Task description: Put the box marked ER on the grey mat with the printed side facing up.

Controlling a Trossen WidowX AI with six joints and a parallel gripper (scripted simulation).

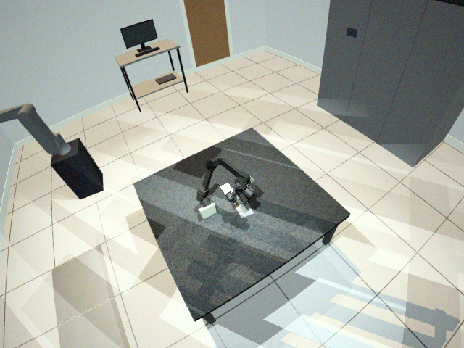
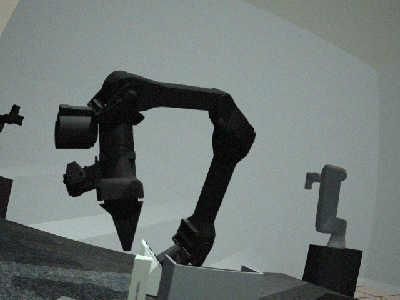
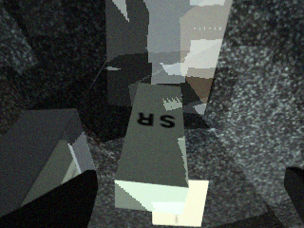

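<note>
My gripper (image 2: pixel 127 250) (image 3: pixel 189 177) is open and empty, pointing down above the table objects. A tall box (image 3: pixel 154 152) marked SR stands between and beyond the fingers in the wrist view, its printed side toward the camera. It overlaps the near end of the grey mat (image 3: pixel 204 62) (image 1: pixel 246 212); whether its base rests on it I cannot tell. A cream surface (image 3: pixel 197 201) shows behind the box's bright top end; no ER print is readable. The grey bin (image 2: pixel 210 280) is low right of the gripper in the exterior view; its contents are hidden.
A pale upright block (image 2: pixel 138 279) and a tilted thin panel (image 2: pixel 145 245) stand beside the bin. A grey walled shape (image 3: pixel 35 135) is at the wrist view's left. The top view shows a pale block (image 1: pixel 206 210) near the arm's base and a white patch (image 1: pixel 225 188).
</note>
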